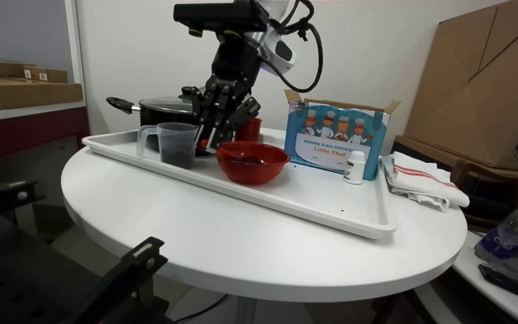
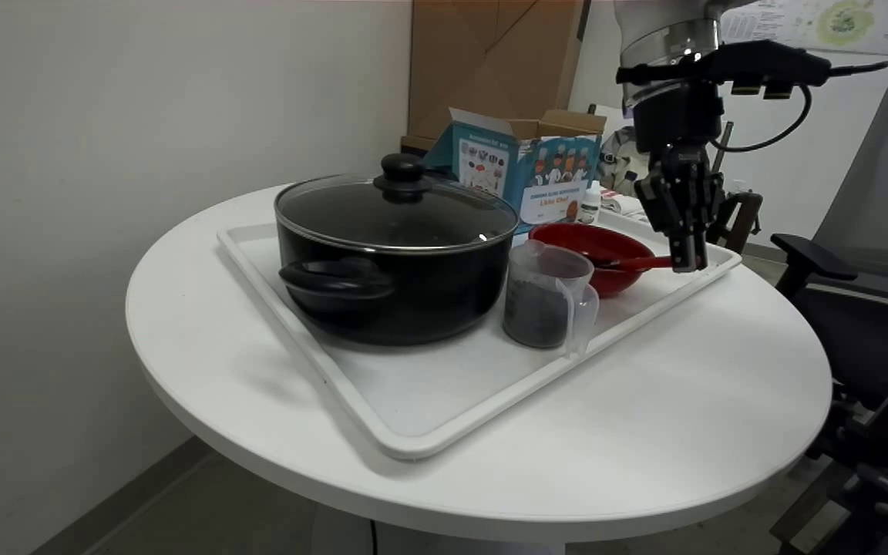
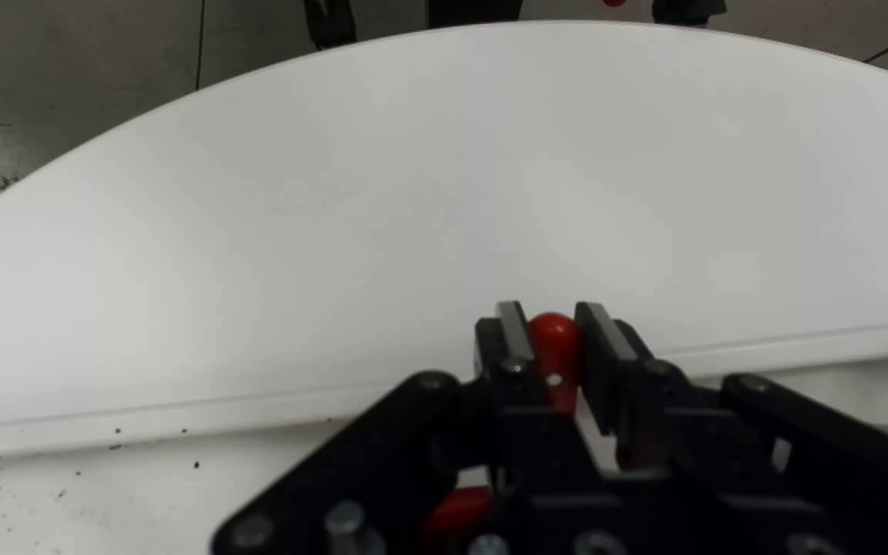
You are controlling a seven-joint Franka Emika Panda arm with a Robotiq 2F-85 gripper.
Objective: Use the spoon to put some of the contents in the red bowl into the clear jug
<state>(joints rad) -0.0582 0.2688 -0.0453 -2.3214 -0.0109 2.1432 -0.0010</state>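
While a black, round, glass-lidded pot (image 2: pixel 405 291) sits leftmost in an exterior view, the clear, straight-sided plastic jug (image 2: pixel 538 289) just right of it hides part of the shallow, glossy red bowl (image 2: pixel 597 240), all on a white rectangular tray (image 2: pixel 413 385). Bowl's dark contents (image 1: pixel 249 159) too fine to identify. Slim red spoon (image 2: pixel 644 263): head hard to make out. Rightmost, black two-fingered gripper (image 2: pixel 688 266) pinches spoon handle.

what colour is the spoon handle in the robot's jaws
The spoon handle is red; its rounded end shows best in the wrist view.
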